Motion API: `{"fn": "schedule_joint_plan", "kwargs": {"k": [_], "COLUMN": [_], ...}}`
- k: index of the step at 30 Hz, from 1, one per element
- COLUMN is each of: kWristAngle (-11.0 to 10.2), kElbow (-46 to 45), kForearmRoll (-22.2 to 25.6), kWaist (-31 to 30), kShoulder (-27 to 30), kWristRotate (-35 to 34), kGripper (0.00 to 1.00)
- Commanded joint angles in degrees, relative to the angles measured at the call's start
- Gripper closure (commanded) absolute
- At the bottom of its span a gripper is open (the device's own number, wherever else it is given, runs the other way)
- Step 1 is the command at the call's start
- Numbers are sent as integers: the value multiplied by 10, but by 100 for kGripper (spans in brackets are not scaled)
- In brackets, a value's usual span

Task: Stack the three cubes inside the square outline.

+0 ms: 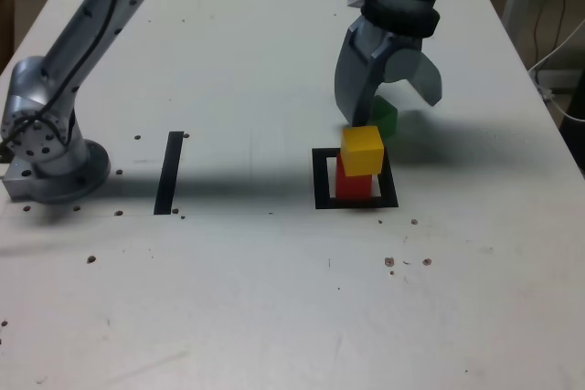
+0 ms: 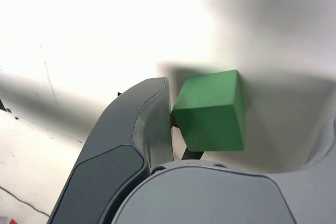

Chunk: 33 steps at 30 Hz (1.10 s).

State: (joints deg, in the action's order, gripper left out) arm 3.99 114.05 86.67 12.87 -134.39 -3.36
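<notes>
With the yellow cube (image 1: 362, 150) already on the red cube (image 1: 351, 181) inside the square outline (image 1: 322, 180), the gripper (image 1: 391, 109) stands spread around the green cube (image 2: 211, 111) just behind the stack, and should centre on it before closing squarely.

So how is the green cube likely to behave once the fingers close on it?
The green cube looks solid with flat faces, so it should probably stay rigid and sit still rather than roll. It lies at an angle between the open fingers, so it may twist as they close. Its smooth-looking faces might slip slightly.
</notes>
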Motion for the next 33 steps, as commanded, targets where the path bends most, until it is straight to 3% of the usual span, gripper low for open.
{"fn": "schedule_joint_plan", "kwargs": {"k": [1,6,9,33], "kWristAngle": [4,-3,-7,-9], "kElbow": [-5,-8,-6,-5], "kForearmRoll": [0,-4,-9,-7], "kWaist": [3,6,6,6], "kShoulder": [-4,-6,-8,-8], "kWristRotate": [3,9,18,32], "kGripper": [23,64,77,80]}}
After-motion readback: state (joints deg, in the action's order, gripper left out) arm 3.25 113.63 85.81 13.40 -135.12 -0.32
